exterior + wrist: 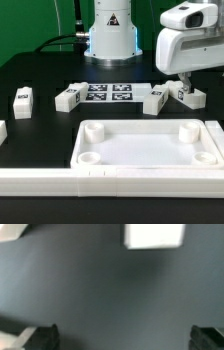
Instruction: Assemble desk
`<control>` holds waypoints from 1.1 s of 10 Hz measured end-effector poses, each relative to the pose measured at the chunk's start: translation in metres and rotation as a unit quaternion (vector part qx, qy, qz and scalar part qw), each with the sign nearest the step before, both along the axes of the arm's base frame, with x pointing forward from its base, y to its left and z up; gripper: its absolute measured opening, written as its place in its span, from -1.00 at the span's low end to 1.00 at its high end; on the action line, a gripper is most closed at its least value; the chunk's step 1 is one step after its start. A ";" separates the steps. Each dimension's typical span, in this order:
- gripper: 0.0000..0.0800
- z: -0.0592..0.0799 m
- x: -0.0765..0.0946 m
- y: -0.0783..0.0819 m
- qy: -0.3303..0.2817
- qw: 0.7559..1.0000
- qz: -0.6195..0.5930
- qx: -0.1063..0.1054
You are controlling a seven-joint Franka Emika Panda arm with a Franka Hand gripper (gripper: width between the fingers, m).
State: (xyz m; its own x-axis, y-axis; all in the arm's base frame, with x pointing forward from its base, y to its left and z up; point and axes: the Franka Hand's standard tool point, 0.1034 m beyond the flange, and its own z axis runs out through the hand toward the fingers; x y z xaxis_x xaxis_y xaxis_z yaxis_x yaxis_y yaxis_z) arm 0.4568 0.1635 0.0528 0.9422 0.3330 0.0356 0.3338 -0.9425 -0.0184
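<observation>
The black table [40, 70] fills both views. On it, nearest the exterior camera, the desk top [150, 150] lies flat with its rim up, a wide white square tray with 4 round sockets in its corners. Its front edge sits against the long low white rail [35, 182]. Behind it stands the arm's white base [110, 35]. The arm's head reaches down on the exterior view's right. The marker board [108, 93] lies flat in front of the base. There are 4 white tagged post legs lying loose in a rough row, apart from the top: leg 1 [22, 97] far on the exterior view's left, leg 2 [68, 96] just beside the marker board, leg 3 [155, 100] at the board's other side, and leg 4 [190, 97] furthest right, under the gripper [181, 88]. In the wrist view the gripper [125, 336] has its dark fingertips [45, 336] spread wide with only bare table between them. It holds nothing, and 2 white leg ends lie well clear of them.
</observation>
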 end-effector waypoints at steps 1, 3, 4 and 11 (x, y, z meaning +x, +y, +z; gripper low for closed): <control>0.62 -0.005 -0.011 0.007 0.007 1.000 -0.004 -0.003; 0.62 -0.007 -0.017 0.007 0.025 1.000 0.000 -0.011; 0.62 -0.007 -0.017 0.007 0.027 1.000 0.001 -0.012; 0.62 -0.008 -0.028 -0.012 0.213 0.971 -0.008 -0.108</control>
